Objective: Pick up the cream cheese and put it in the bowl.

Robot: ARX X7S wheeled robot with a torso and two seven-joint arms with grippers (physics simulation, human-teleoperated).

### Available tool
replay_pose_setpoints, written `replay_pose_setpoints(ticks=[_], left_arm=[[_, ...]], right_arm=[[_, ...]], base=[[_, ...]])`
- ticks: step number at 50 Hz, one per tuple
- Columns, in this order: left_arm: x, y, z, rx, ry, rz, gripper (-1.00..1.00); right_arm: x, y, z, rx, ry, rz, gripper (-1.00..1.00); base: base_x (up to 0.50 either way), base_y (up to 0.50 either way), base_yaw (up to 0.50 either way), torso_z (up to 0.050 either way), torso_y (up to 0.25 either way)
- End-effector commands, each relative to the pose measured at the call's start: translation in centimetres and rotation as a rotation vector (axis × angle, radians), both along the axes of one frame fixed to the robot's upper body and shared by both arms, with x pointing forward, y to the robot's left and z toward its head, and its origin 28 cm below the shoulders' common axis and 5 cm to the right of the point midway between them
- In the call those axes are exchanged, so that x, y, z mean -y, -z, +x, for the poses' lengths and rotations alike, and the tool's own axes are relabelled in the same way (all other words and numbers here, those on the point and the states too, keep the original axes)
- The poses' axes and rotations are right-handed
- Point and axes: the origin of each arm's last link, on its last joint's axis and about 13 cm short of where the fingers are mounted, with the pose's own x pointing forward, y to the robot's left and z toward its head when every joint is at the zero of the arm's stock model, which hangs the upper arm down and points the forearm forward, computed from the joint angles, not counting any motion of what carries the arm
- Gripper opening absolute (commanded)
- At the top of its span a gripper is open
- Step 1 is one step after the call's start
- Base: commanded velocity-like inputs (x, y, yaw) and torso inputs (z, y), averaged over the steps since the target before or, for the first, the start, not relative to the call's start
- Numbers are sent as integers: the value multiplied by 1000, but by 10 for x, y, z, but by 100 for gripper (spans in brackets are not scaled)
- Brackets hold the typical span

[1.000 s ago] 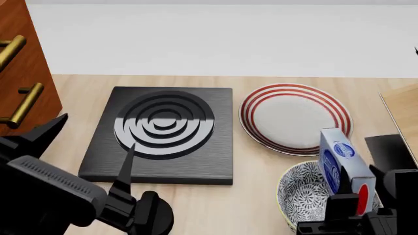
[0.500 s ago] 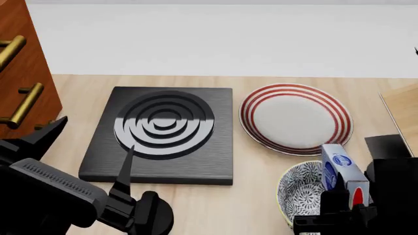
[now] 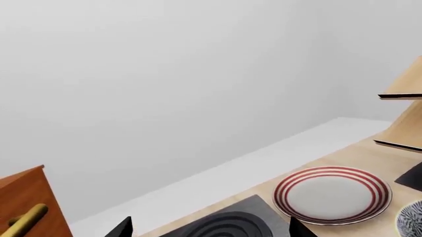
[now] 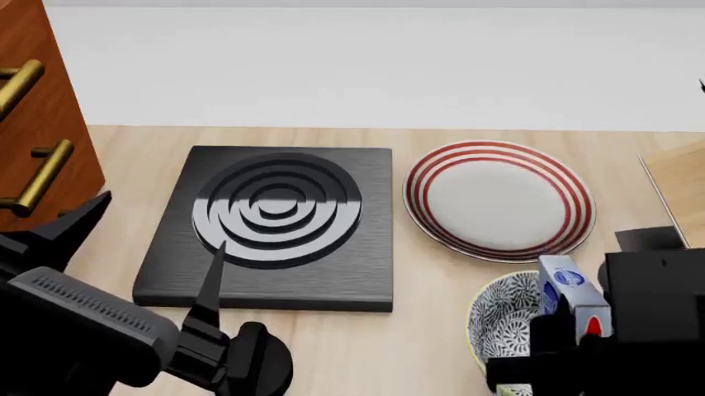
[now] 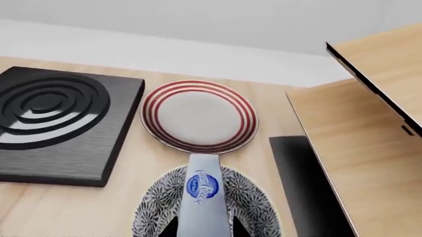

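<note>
The cream cheese (image 4: 570, 290) is kept pinched upright in the right tool (image 4: 567, 330), low over the bowl (image 4: 504, 320), so it's dropped inside; left tool (image 4: 144, 256) is spread wide, empty, beside the stove plate

- We see a pale, matt wooden counter (image 4: 441, 313);
- a glossy black stove plate (image 4: 276, 223);
- a smooth glazed plate (image 4: 498, 200);
- brass-looking handles (image 4: 39, 177).
</note>
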Motion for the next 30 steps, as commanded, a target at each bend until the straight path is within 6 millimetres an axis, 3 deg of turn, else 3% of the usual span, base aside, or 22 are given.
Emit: replay_pose_setpoints(ticks=[1,30], left_arm=[[-1,1,-1,10,-4,2,100],[-3,2,0,10,-14,4,100]], right_arm=[[1,-3,10,-8,13,-26,-100],[-4,10,22,-93,12,-48,-100]], base=[[0,0,0,0,0],[0,0,0,0,0]])
